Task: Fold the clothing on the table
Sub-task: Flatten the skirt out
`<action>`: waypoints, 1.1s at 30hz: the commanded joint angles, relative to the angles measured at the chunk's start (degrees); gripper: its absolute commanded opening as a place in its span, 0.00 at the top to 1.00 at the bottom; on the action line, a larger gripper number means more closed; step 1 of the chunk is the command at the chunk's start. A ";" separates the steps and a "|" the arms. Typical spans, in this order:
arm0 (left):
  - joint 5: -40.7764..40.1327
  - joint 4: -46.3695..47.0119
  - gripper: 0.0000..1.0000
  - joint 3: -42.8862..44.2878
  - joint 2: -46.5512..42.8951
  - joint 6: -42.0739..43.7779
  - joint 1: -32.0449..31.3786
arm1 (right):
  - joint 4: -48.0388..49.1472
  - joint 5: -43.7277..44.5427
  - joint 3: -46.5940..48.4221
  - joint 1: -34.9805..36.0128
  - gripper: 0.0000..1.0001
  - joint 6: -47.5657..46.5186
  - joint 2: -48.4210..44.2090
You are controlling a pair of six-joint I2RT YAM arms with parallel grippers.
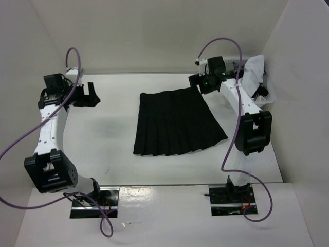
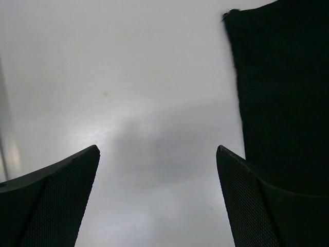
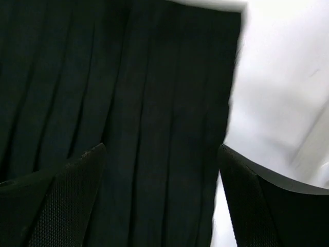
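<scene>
The clothing, a black pleated skirt (image 1: 175,123), lies flat on the white table (image 1: 103,139), narrow waistband towards the back and wider hem towards the front. My left gripper (image 1: 93,95) hovers open to the left of the skirt. In the left wrist view this gripper (image 2: 158,149) has only bare table (image 2: 128,77) between its fingers, with the skirt's edge (image 2: 282,92) at the right. My right gripper (image 1: 197,83) stands open over the skirt's back right corner. In the right wrist view this gripper (image 3: 161,148) spans the pleats (image 3: 154,92) without holding them.
A heap of white and grey garments (image 1: 255,69) sits at the back right, behind the right arm. White walls enclose the table on the left, back and right. Both arm bases (image 1: 95,198) stand at the near edge.
</scene>
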 commanded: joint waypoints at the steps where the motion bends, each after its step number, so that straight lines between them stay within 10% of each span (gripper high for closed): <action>1: -2.18 -7.06 0.00 -3.20 -9.23 -1.08 3.52 | -3.11 -0.45 -9.72 2.61 0.07 -5.92 -6.72; 12: -1.39 -7.78 0.00 -17.44 -22.53 0.50 8.18 | -6.37 -1.87 -26.63 11.31 0.01 -11.64 -13.67; 33: -4.90 -5.40 0.00 -19.03 -26.93 0.50 9.41 | 6.20 -1.27 -14.86 13.60 0.01 4.96 8.99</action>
